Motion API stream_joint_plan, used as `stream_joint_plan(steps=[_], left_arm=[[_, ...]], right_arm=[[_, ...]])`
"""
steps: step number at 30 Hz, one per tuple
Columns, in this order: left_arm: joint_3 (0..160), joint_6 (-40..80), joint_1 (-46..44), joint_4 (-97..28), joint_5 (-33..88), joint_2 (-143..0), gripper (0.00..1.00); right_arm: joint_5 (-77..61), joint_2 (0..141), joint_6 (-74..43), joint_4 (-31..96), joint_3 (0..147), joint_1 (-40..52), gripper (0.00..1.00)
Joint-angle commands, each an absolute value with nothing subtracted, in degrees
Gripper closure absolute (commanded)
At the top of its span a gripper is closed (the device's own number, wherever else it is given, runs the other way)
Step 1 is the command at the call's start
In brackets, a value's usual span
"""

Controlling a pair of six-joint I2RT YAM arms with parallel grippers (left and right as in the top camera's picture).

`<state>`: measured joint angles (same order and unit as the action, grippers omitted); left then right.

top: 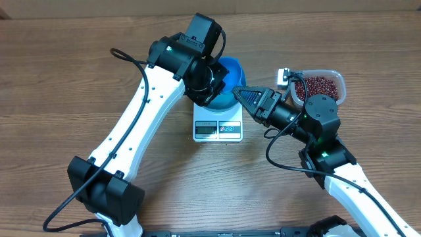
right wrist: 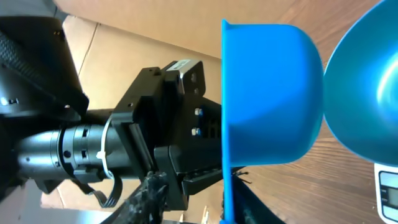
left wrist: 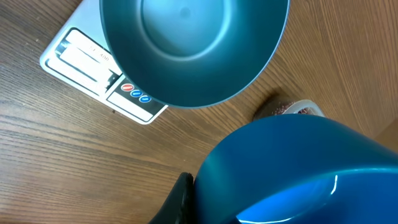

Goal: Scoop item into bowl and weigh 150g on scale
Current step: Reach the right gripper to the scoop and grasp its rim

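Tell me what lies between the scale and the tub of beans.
The right hand stretches across that gap above the table, seen in the overhead view.

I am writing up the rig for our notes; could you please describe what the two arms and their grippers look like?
The left arm and right arm both have white links between bulky black joint housings. Loose black cables loop beside each. The right arm shows small green lights, and the right gripper is black, tapering to a wedge.
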<state>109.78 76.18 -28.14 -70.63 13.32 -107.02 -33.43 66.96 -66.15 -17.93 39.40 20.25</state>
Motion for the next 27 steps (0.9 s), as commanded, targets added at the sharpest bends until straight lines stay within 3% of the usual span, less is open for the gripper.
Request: stream_joint_plan(steps=[1,18,24,27], left_arm=[[110.7,76.7,-28.2,-70.6,13.4,-105.7,0.96],[110.7,76.7,-28.2,-72.2,13.6,-105.7,0.96],[110.7,76.7,-28.2,-72.1,13.6,-105.7,0.96],[110.7,76.7,-28.2,-72.1,13.6,-105.7,0.96]], right_arm=[[-33.1,67.0,-65.5,-18.3,40.6,20.2,0.71],[-29.5,67.0,-65.5,-17.3,40.6,20.2,0.72],[-29.4,67.0,-65.5,-17.2,40.6,20.2,0.96],[-29.4,67.0,-65.5,-17.0,40.6,20.2,0.96]])
